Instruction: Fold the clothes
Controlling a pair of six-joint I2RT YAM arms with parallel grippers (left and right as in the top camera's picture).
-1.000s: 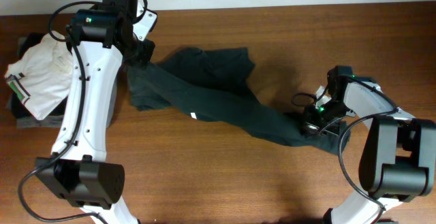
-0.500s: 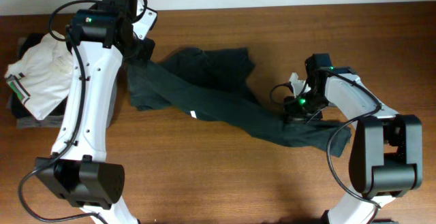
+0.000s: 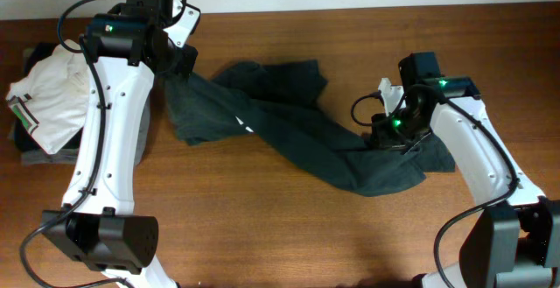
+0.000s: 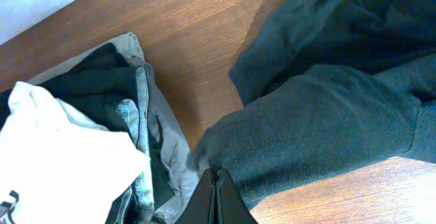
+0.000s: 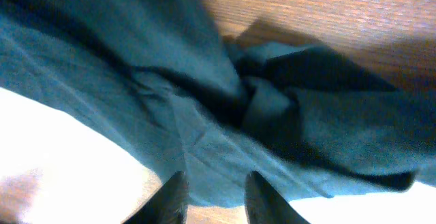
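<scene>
The big plain dark grey-green fabric garment (image 3: pixel 297 139) is strung out in a long, rumpled diagonal across the brown wooden table (image 3: pixel 262 227). It runs from the far left down to a bunched end on the right.

The left gripper (image 4: pixel 215 180) is pinched completely shut, and as far as I can tell it has an edge of that garment's far-left end in its fingers. The cloth pulls right up to it in the overhead view.

The right gripper (image 5: pixel 216 178) is over the bunched right end with its fingers (image 5: pixel 176 193) clearly apart. There's wrinkled fabric just past the tips, but nothing looks clamped between them.

Off at the left edge of the table sits a pile of folded clothes (image 3: pixel 31 148), well apart from the garment's right end. It has a white fabric piece (image 3: pixel 48 100) on top and grey and dark layers underneath, and the left wrist view shows them just beside the garment.
</scene>
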